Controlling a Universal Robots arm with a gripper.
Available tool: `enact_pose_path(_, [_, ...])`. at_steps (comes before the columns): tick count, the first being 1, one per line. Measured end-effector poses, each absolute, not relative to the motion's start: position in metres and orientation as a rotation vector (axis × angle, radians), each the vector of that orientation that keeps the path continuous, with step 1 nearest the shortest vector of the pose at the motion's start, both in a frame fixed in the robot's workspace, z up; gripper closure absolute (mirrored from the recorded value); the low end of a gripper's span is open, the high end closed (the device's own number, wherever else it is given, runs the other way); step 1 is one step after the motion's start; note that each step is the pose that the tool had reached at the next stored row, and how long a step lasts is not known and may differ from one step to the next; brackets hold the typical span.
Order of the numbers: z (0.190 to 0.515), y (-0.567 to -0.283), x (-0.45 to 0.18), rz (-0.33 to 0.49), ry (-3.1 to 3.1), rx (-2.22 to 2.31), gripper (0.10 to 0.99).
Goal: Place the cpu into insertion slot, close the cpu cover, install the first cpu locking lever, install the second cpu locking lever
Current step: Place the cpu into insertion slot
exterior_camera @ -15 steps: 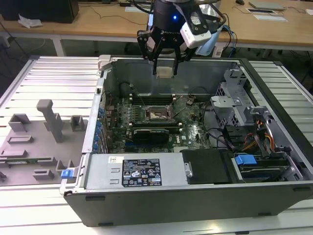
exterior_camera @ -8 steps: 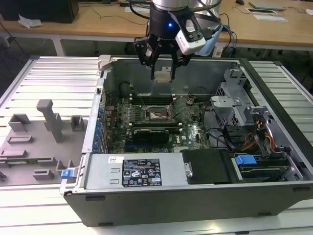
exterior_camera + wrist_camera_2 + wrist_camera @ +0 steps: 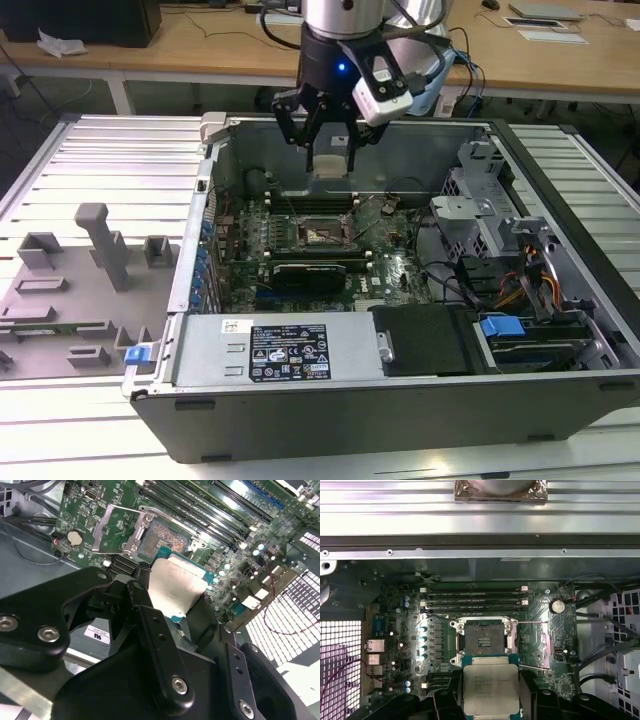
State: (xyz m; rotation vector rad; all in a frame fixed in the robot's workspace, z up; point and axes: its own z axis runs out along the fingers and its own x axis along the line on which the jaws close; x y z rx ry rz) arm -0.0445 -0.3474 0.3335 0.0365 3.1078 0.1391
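Note:
My gripper (image 3: 330,157) hangs over the open computer case, shut on the cpu (image 3: 330,163), a flat square chip with a silver-grey top. In both wrist views the cpu (image 3: 490,686) (image 3: 176,586) sits between the black fingers (image 3: 451,700), above and just short of the insertion slot (image 3: 484,639) (image 3: 167,535). The insertion slot (image 3: 324,233) on the green board lies open, its contact field bare. The cpu cover (image 3: 114,526) stands flipped up beside the slot. Thin locking levers (image 3: 534,623) stick out from the socket, unlatched.
Memory slots (image 3: 475,600) run behind the socket, and a long black card (image 3: 310,272) lies in front of it. The case wall (image 3: 300,150), the power supply (image 3: 285,350) and drive bays (image 3: 520,290) ring the board. Grey fixtures (image 3: 95,250) stand at the exterior view's left.

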Motion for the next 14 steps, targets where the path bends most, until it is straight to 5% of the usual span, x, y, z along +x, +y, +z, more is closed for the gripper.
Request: enact_pose_path(14, [0.306, -0.347, -0.050, 0.121, 3.075, 0.180, 0.545])
